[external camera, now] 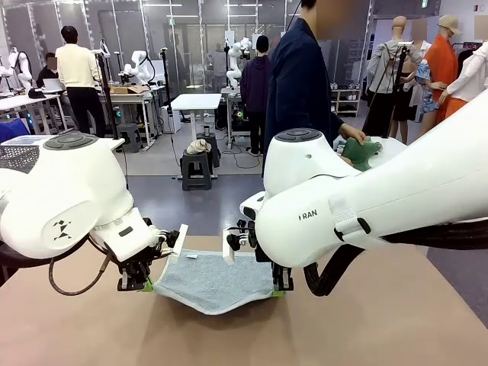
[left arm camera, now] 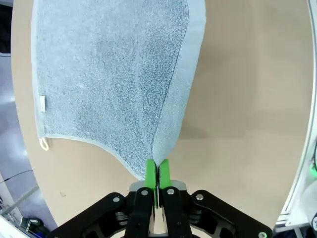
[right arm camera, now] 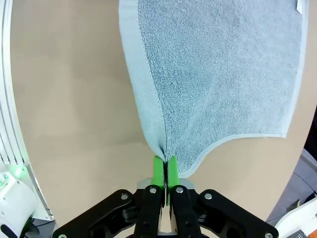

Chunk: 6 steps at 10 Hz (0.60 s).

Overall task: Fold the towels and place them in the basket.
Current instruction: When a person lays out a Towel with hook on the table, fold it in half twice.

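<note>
A pale grey-blue towel (external camera: pixel 211 282) lies spread on the brown table, its near edge lifted and sagging between the two arms. My left gripper (external camera: pixel 145 286) is shut on the towel's near left corner; the left wrist view has the green pads (left arm camera: pixel 151 171) pinching the towel (left arm camera: pixel 109 74), whose small loop (left arm camera: pixel 44 144) hangs at the far corner. Over at the near right corner my right gripper (external camera: pixel 279 290) is shut too, its pads (right arm camera: pixel 158 166) clamped on the towel (right arm camera: pixel 218 74). A person across the table holds a green towel (external camera: pixel 360 152) in one hand. The basket is at the far left edge of the front view, behind my left arm.
The brown table (external camera: pixel 396 320) stretches bare around the towel on both sides and toward me. A person in a dark jacket (external camera: pixel 301 84) stands at the far edge. Both white arm bodies crowd the middle of the front view.
</note>
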{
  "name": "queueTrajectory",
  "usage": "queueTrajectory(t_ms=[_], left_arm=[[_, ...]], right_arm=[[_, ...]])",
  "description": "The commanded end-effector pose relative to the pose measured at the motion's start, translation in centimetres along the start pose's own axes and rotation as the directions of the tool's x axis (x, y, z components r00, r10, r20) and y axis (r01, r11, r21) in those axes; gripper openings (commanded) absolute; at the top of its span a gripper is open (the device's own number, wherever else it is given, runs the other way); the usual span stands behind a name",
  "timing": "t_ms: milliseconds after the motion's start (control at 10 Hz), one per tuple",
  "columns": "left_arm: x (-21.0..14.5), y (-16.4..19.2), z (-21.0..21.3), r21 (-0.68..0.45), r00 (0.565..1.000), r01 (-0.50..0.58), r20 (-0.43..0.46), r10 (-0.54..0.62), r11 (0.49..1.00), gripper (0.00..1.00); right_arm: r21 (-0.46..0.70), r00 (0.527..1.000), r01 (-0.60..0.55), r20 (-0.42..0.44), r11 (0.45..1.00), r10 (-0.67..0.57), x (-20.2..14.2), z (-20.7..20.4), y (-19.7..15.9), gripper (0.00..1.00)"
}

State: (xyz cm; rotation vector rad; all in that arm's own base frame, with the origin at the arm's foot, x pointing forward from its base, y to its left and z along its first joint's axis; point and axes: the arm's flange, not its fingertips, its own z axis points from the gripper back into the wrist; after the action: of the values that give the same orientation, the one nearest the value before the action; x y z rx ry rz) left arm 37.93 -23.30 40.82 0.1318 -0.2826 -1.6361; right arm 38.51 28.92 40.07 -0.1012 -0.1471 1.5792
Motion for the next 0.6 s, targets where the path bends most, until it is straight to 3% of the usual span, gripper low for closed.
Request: queueTrajectory(t_ms=[0, 500], left_arm=[[0.0, 0.0, 0.0, 0.0, 1.0, 0.0, 0.0, 0.0, 1.0, 0.03], [-0.7, 6.5, -0.6, -0.07, 0.999, -0.011, -0.043, 0.008, 0.997, 0.03]], right_arm=[[0.0, 1.0, 0.0, 0.0, 1.0, 0.0, 0.0, 0.0, 0.0, 0.04], [0.113, 0.998, -0.045, 0.041, 0.993, 0.04, -1.0, -1.1, -7.1, 0.04]])
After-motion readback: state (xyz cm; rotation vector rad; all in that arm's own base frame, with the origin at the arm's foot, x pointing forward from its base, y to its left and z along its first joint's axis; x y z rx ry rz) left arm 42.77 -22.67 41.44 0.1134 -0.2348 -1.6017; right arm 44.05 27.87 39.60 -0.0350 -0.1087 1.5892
